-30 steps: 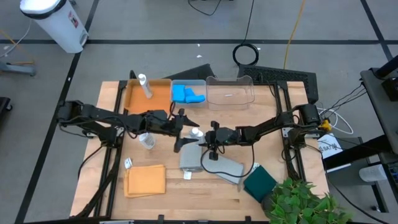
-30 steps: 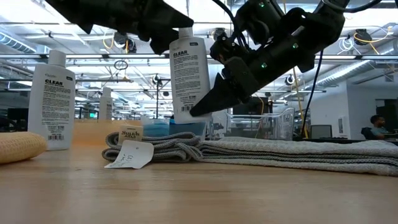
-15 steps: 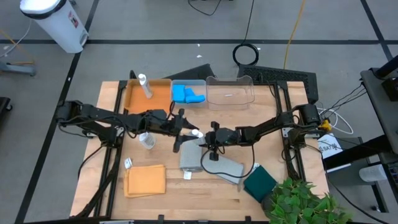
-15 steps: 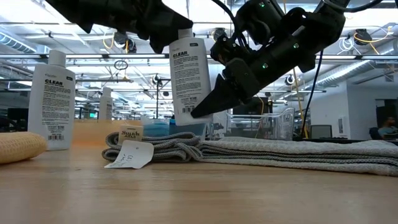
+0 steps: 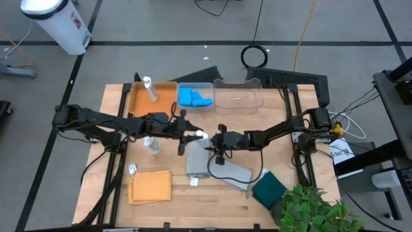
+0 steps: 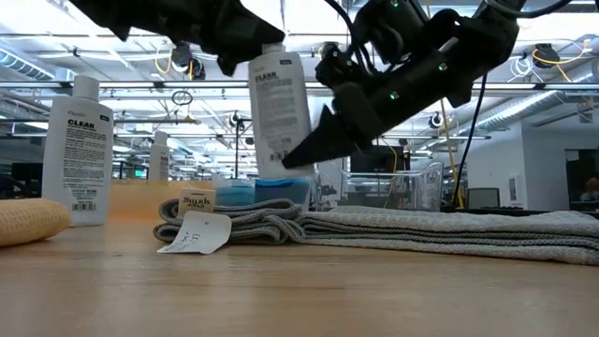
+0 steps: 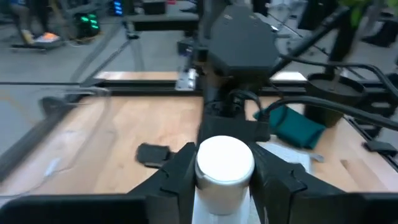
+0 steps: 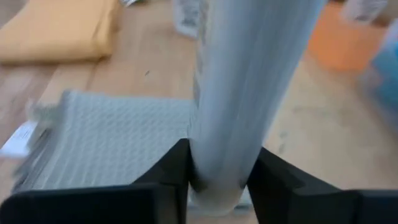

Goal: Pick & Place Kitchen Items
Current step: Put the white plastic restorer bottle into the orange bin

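A white capped bottle (image 6: 276, 117) hangs over the grey cloth (image 6: 393, 229) at mid-table, tilted, with both grippers on it. My left gripper (image 7: 224, 180) comes from the table's left and is shut at its top. My right gripper (image 8: 217, 177) comes from the right and is opening at its lower body. A second bottle (image 5: 152, 145) stands on its base on the wood. A third bottle (image 5: 149, 88) stands in the orange tray (image 5: 164, 103). Blue sponges (image 5: 193, 98) lie in a clear bin. An orange cloth (image 5: 150, 187) and a dark green cloth (image 5: 269, 189) lie flat near the front. My left gripper pinches the bottle just under its white cap (image 7: 224, 163), one finger (image 7: 177, 177) on each side. The fingers lie about level, coming from the table's left. The bottle hangs below them, clear of the cloth. My right gripper has the bottle's lower body (image 8: 221, 143) between its two fingers (image 8: 177, 165). It comes from the table's right, slanting down, as the finger (image 6: 304, 150) in the low view shows. The bottle's base stays clear above the grey cloth.
An empty clear bin (image 5: 238, 95) stands at the back, right of the sponge bin. A second grey cloth (image 5: 235, 175) lies beside the first. A potted plant (image 5: 309, 209) overhangs the front right corner. Bare wood shows at the front middle.
My left gripper has drawn a little toward the table's left edge with the bottle's top. The bottle has shifted slightly left and up; its lower end stays by my right gripper's fingers.
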`<state>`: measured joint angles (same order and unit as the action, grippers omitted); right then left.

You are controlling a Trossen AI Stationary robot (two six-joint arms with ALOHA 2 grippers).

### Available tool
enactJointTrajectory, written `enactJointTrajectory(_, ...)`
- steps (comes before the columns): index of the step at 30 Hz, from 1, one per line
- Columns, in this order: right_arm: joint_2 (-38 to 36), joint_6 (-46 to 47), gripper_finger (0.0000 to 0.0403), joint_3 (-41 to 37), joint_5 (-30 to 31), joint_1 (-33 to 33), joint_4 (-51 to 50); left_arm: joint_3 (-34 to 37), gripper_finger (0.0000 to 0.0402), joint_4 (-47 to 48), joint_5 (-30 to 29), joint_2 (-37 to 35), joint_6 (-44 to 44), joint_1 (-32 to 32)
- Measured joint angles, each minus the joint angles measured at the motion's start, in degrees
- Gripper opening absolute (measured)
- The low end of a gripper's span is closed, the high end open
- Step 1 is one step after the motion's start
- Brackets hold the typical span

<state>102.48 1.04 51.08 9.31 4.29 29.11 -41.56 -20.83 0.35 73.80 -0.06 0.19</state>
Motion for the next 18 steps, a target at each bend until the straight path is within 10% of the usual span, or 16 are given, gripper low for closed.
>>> enactJointTrajectory(11,-0.1,4.3,0.0278,0.0,0.9,0.1,1.5,0.1,0.0121,17.0,-22.6,-18.4,0.4,0.3)
enactJointTrajectory(18,-0.1,4.3,0.0316,0.0,0.9,0.0,1.5,0.0,0.0122,31.8,-43.1,-30.5,-3.8,3.0)
